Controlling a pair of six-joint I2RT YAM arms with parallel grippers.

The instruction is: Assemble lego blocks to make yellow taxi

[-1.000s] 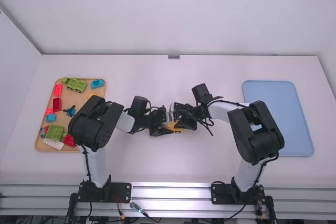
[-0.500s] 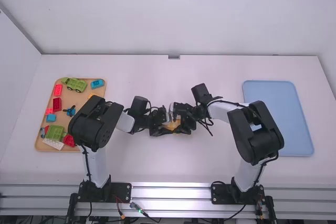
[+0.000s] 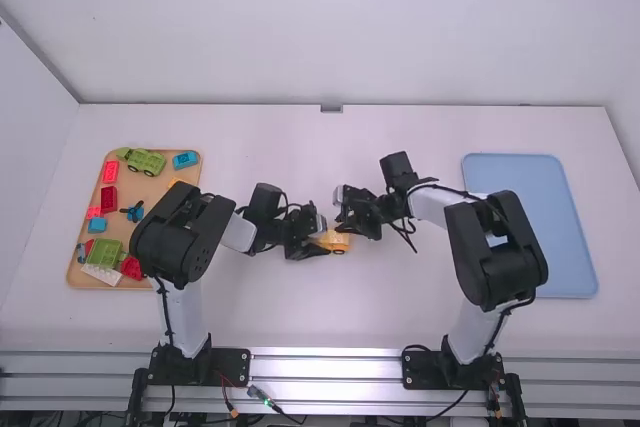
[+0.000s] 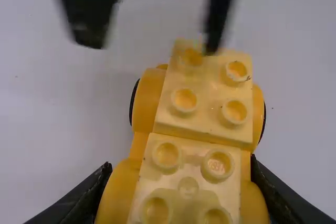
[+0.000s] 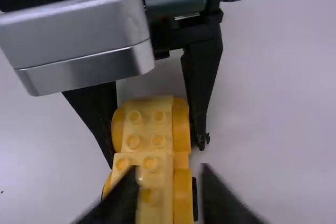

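Yellow car (image 3: pixel 338 243) gripped at the middle of the frame

In the high view, the yellow car lies near the centre of the frame, slightly below mid-height, over the white counter (image 3: pixel 260 137). The left gripper (image 3: pixel 318 244) comes to it from the left side of the frame and has it clamped. In the left wrist view its fingers (image 4: pixel 76 198) stand either side of the car, closed only as far as the yellow body allows. A pair of pale yellow bricks (image 4: pixel 194 169), with round studs facing up, sit end to end along the body.

The right gripper (image 3: pixel 341 213) is just beside the car in the high view, reaching in from the right of centre. Its fingers (image 5: pixel 113 198) are nearly closed in the right wrist view, with nothing gripped between them. The same view shows the left gripper's fingers straddling the car's other end.

At the left of the frame is a tan tray (image 3: pixel 146 190). A green vehicle (image 3: pixel 145 160) and a blue brick (image 3: pixel 185 159) sit in its upper part, red bricks (image 3: pixel 109 197) along its left side, and a green piece (image 3: pixel 106 251) beside a white brick (image 3: pixel 101 274) at its lower end. A light blue tray (image 3: pixel 555 217) lies at the right of the frame.
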